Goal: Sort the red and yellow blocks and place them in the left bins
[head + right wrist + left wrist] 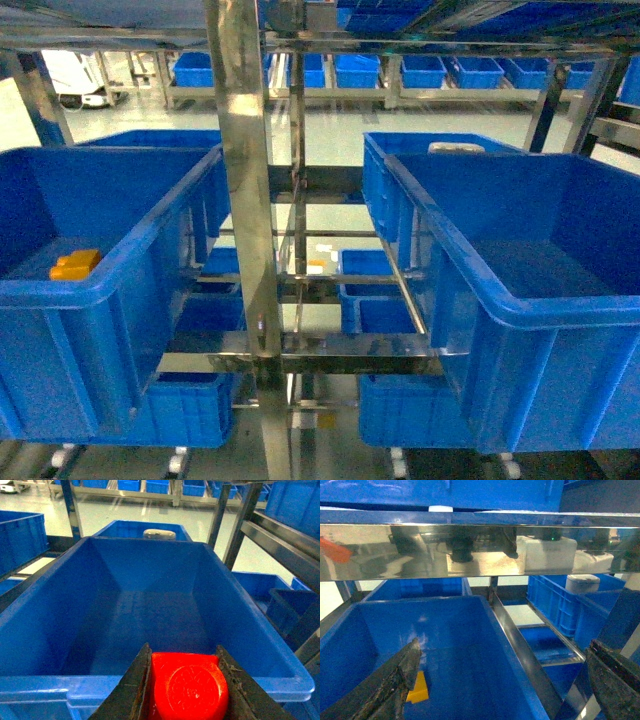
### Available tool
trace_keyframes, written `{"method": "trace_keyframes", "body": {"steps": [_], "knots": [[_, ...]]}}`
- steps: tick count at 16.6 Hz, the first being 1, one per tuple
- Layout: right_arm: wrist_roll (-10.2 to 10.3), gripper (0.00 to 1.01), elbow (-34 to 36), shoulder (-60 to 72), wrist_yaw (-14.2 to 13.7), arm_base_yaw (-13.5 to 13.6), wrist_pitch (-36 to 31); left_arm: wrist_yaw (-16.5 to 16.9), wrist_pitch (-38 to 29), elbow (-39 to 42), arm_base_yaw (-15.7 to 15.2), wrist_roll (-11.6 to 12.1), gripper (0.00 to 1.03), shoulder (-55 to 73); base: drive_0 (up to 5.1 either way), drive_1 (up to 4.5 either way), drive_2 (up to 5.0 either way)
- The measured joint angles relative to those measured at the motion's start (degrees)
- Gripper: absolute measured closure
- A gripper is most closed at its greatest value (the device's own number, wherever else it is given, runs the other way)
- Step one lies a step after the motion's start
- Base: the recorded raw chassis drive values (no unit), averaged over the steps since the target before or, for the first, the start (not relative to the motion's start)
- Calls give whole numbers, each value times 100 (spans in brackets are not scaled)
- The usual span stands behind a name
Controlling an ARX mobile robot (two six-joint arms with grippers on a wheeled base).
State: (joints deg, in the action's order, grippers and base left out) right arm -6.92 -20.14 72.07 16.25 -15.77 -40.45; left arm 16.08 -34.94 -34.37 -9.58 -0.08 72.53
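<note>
Red block (187,687): clamped in right gripper (184,690) above near rim of a blue crate (150,685). Yellow block (76,264): on left crate (120,270) floor. Left gripper (505,680): jaws spread, apparently empty.

Yellow block (418,689) partly hidden behind the left gripper's finger (390,685), red block (189,687) cut off by the bottom edge, white object (159,533) in the far bin too blurred to identify

no readable text, labels, brands or numbers in any view; the embossed mark on the red block (189,686) is too blurred to read.
</note>
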Motion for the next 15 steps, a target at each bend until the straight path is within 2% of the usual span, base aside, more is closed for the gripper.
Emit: {"method": "trace_keyframes", "body": {"steps": [2, 5, 9, 12, 15], "knots": [[0, 73, -313, 610, 0, 144, -129, 0, 0, 0, 0, 0, 5, 0, 0, 0, 0], [31, 73, -1226, 1532, -20, 326, -20, 0, 0, 0, 0, -2, 5, 0, 0, 0, 0], [50, 73, -1606, 1871, -17, 402, 166, 0, -2, 0, 0, -2, 5, 0, 0, 0, 0], [87, 73, -2483, 2874, 2, 520, 573, 0, 2, 0, 0, -2, 5, 0, 0, 0, 0], [72, 73, -3008, 3442, 7, 623, 802, -2, -4, 0, 0, -4, 5, 0, 0, 0, 0]]}}
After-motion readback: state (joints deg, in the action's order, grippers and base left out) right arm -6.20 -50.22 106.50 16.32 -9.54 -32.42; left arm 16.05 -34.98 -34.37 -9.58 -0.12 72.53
